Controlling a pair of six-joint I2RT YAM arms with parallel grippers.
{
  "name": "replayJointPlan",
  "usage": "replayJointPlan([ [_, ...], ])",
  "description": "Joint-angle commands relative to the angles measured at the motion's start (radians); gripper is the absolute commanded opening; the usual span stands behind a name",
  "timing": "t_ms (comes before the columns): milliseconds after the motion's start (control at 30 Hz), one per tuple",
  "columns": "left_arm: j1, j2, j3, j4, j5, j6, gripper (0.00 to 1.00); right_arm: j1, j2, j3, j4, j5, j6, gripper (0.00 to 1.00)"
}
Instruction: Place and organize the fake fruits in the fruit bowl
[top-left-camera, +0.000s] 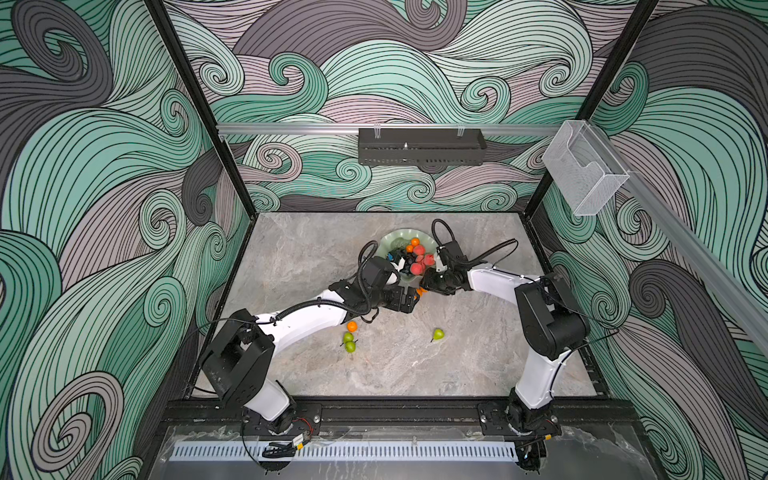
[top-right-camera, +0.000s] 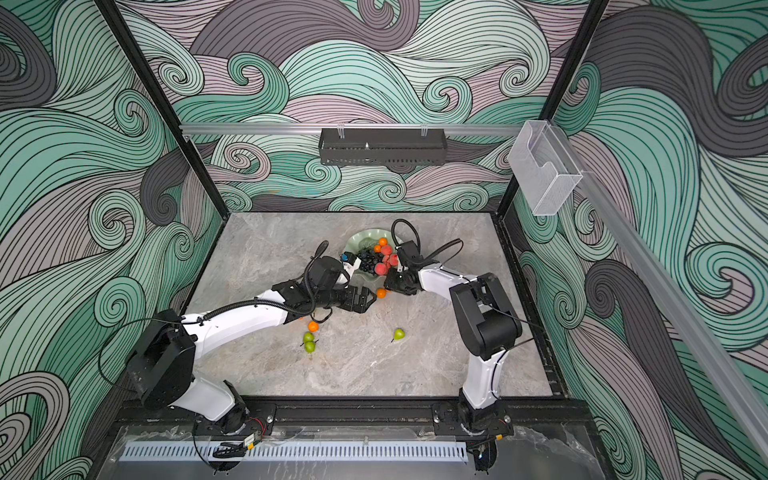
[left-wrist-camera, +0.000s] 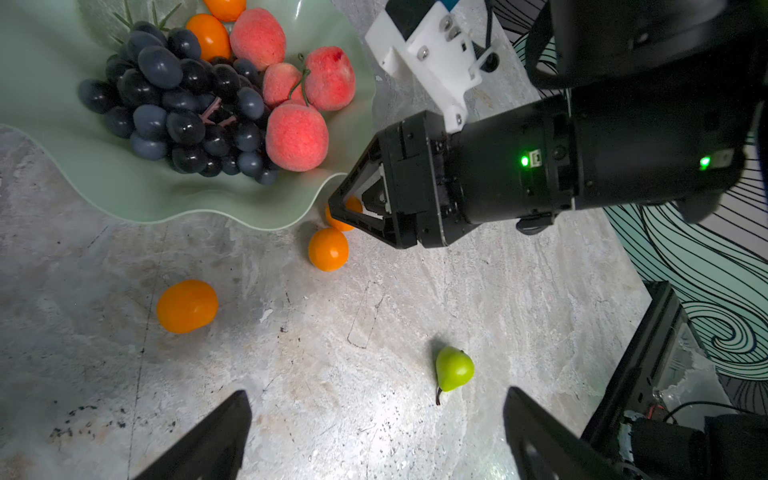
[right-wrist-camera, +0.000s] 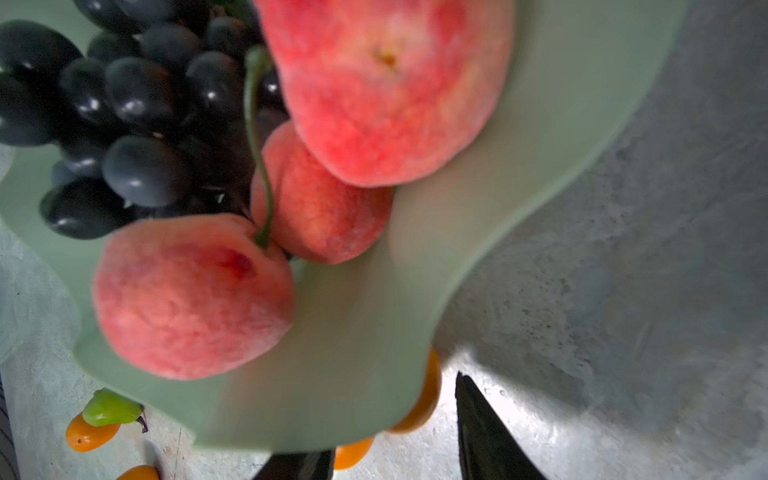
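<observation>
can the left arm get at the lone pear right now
Probably yes: the left gripper is open, the pear lies on bare table just ahead of it, nothing between them.

Glossy grapes (left-wrist-camera: 174, 108), fuzzy matt peaches (left-wrist-camera: 297, 139), stone-look tabletop (left-wrist-camera: 374, 311)

Both top views look steeply down on the fruit bowl (top-left-camera: 392, 243) from high above and well in front of it, facing the back wall (top-left-camera: 374, 75) beyond it; the bowl shows small and far. Left wrist view: low over the table (left-wrist-camera: 374, 332), close, facing the bowl's rim and the oranges (left-wrist-camera: 328, 249) just beside it. Right wrist view: nearer still, against the rim, partly blurred. All four share the bowl and its peaches (right-wrist-camera: 191, 299).
</observation>
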Motion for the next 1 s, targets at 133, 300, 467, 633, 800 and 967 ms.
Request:
replayJointPlan([
  [133, -0.006, 0.006, 0.038, -0.014, -0.009, 0.018, 0.97, 0.003, 0.050, 0.057, -0.035, 0.006, 0.013, 0.47],
  [300, -0.006, 0.004, 0.036, -0.014, -0.011, 0.019, 0.97, 0.005, 0.071, 0.069, -0.050, 0.006, 0.015, 0.47],
  [467, -0.006, 0.007, 0.036, -0.012, -0.008, 0.018, 0.97, 0.006, 0.085, 0.080, -0.067, 0.006, 0.013, 0.46],
  [633, -0.006, 0.014, 0.044, -0.010, -0.003, 0.015, 0.97, 0.006, 0.100, 0.090, -0.082, 0.004, 0.010, 0.45],
  [800, -0.006, 0.017, 0.044, -0.011, -0.001, 0.015, 0.97, 0.006, 0.104, 0.090, -0.087, 0.004, 0.009, 0.42],
  [967, -0.006, 0.016, 0.042, -0.011, -0.001, 0.011, 0.97, 0.006, 0.096, 0.087, -0.090, 0.004, 0.007, 0.40],
])
